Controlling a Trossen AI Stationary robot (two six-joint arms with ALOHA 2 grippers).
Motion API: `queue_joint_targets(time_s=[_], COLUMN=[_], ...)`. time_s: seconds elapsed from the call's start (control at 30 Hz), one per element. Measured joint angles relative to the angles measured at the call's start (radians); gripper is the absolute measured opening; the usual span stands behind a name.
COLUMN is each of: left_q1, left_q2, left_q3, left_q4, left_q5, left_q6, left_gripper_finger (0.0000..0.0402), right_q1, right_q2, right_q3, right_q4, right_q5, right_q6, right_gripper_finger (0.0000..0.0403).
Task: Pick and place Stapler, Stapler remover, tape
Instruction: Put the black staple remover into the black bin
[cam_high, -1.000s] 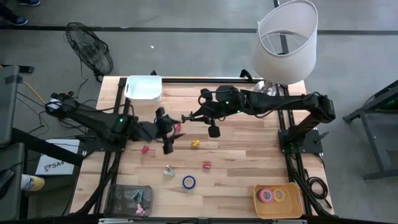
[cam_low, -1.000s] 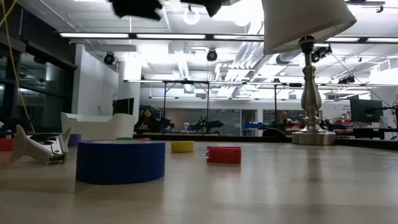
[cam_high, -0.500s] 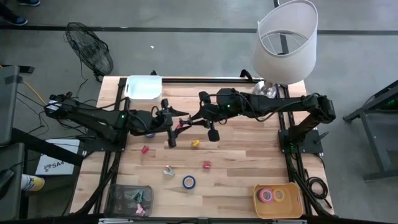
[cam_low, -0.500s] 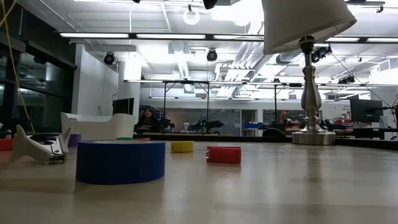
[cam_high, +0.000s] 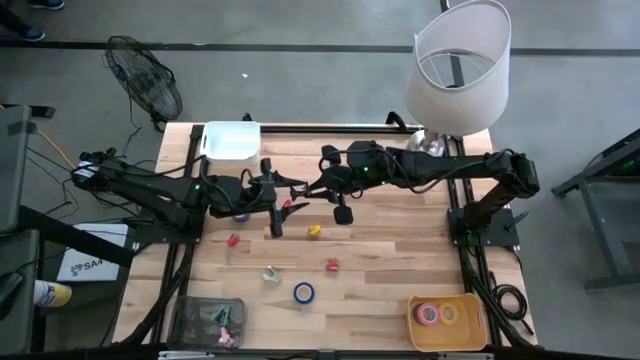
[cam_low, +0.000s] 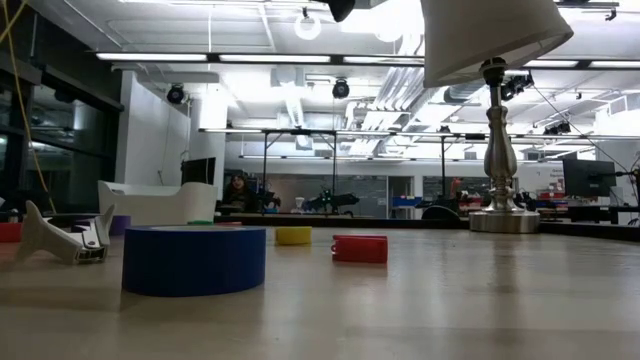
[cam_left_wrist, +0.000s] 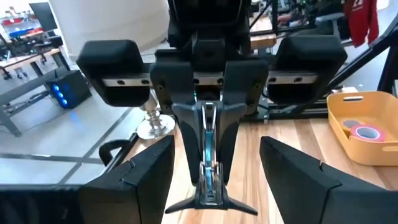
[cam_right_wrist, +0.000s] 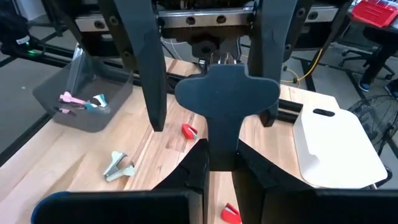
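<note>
At the near edge of the worktop (cam_high: 390, 250) sit a grey bin (cam_high: 207, 320) and a yellow bin (cam_high: 447, 322) with tape rolls in it. Just beyond lie the blue tape (cam_high: 304, 293), a white remover (cam_high: 271, 274), a red block (cam_high: 332, 265) and a yellow block (cam_high: 313, 231).

Mid-worktop, the right gripper (cam_high: 305, 187) is clenched on a dark remover (cam_right_wrist: 226, 99), held above the wood. The left gripper (cam_high: 285, 196) faces it, released, one finger on each side of the remover and clear of it. A second ago the left gripper hung nearer and lower; it has since swung up to meet the right, and its dark shape has left the top of the low view.

Farther back are a white tray (cam_high: 232, 141) and a lamp (cam_high: 458, 70). Beyond the worktop, a fan (cam_high: 145, 85) lies on the floor of a bright workshop.
</note>
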Motion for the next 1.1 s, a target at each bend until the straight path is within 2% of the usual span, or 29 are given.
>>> queue_joint_targets(time_s=[0.27,0.5,1.03,1.1], left_q1=[0.0,0.0,0.0,0.0], left_q2=[0.0,0.0,0.0,0.0], left_q3=[0.0,0.0,0.0,0.0], left_q4=[-0.01,-0.011,-0.011,-0.011], left_q5=[-0.038,-0.049,-0.049,-0.048], left_q6=[-0.001,-0.001,-0.005,-0.006], left_gripper_finger=[0.0219,0.0142,0.0142,0.0142], right_q1=[0.0,0.0,0.0,0.0], right_q2=[0.0,0.0,0.0,0.0], right_q3=[0.0,0.0,0.0,0.0], right_q4=[0.003,0.003,0.002,0.002], right_q5=[0.0,0.0,0.003,0.01], right_q6=[0.0,0.0,0.0,0.0], right_gripper_finger=[0.0036,0.0036,0.0036,0.0047])
